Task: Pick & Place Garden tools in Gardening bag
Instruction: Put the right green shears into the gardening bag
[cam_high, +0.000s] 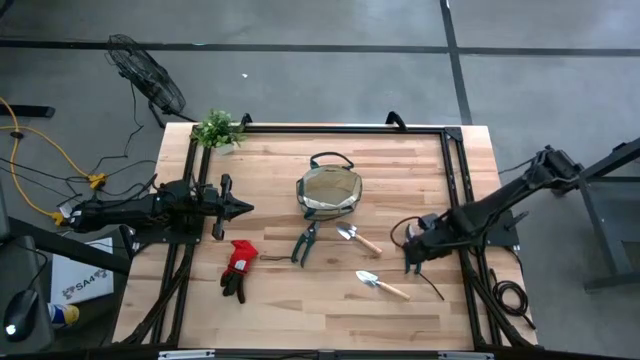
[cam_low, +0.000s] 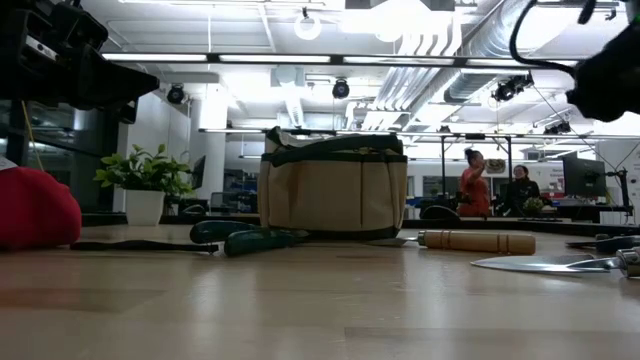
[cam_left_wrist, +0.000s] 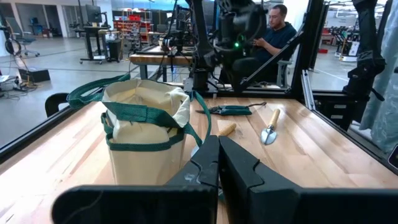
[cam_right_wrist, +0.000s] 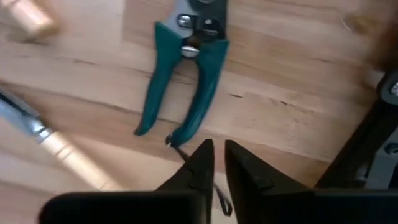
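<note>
The tan gardening bag (cam_high: 325, 192) stands on its base mid-table, mouth up. A red-and-black glove (cam_high: 238, 266), green-handled pruning shears (cam_high: 305, 242) and two wooden-handled trowels (cam_high: 358, 239) (cam_high: 382, 286) lie flat on the table near it. My right gripper (cam_right_wrist: 217, 155) points down over the table's right part, its fingers a narrow gap apart. It hangs just off the handle ends of a second pair of shears (cam_right_wrist: 186, 81) and touches nothing. My left gripper (cam_high: 246, 208) waits shut and level at the left, pointing toward the bag (cam_left_wrist: 146, 127).
A small potted plant (cam_high: 217, 130) stands at the far left corner. A black frame (cam_high: 455, 200) runs along the table's sides and far edge. A thin black cord (cam_right_wrist: 214, 190) trails from the second shears' handle under my right fingers. People sit in the room beyond the table.
</note>
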